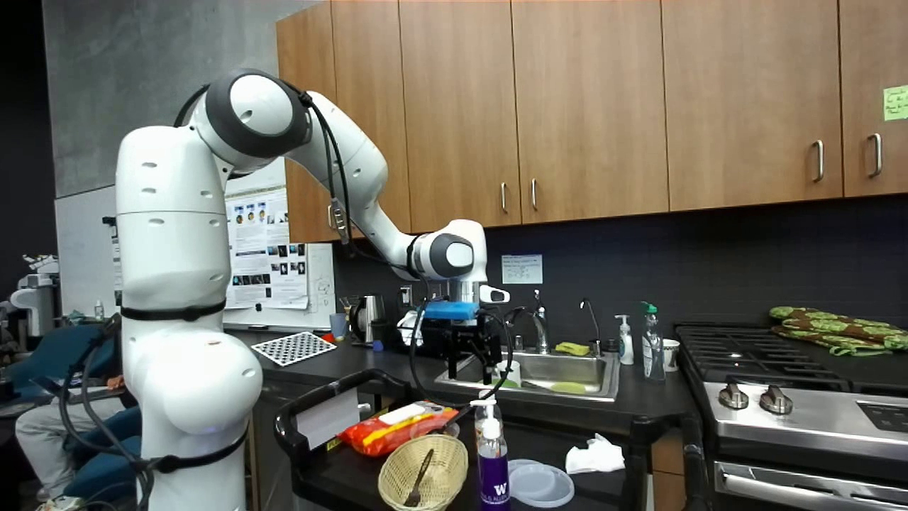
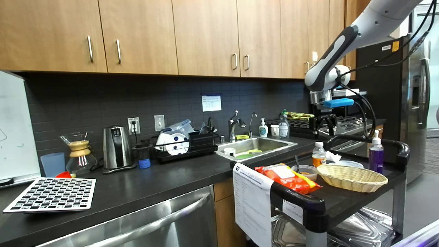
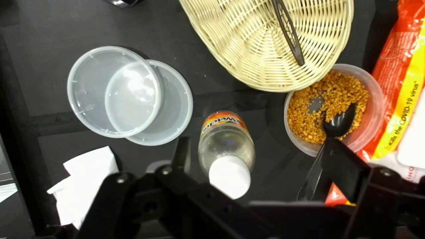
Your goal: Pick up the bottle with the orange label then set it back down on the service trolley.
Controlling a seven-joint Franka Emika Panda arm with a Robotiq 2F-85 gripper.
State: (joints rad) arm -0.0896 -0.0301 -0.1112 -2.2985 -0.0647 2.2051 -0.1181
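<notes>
On the service trolley (image 2: 337, 199): one bottle with the orange label (image 3: 226, 146), upright beneath the wide-spread claw (image 3: 262, 153). Alongside: one purple pump bottle (image 2: 376, 158), one red packet (image 2: 288, 177), one crumpled white tissue (image 3: 87, 182), two overlapping translucent lids (image 3: 113, 94). In one wicker basket (image 3: 247, 54), one dark utensil (image 3: 289, 32); in one tub (image 3: 376, 103), orange-brown granules (image 3: 307, 122) plus one black spoon (image 3: 342, 122).

The bottle (image 3: 226, 146) has an orange label (image 3: 223, 120) and white cap (image 3: 229, 177), the board (image 2: 53, 194) black-and-white checks.

My gripper (image 2: 323, 132) hangs, jaws parted, above the service trolley (image 2: 337, 199), where I see the orange-labelled bottle (image 2: 319, 155) upright near a wicker basket (image 2: 353, 183).
</notes>
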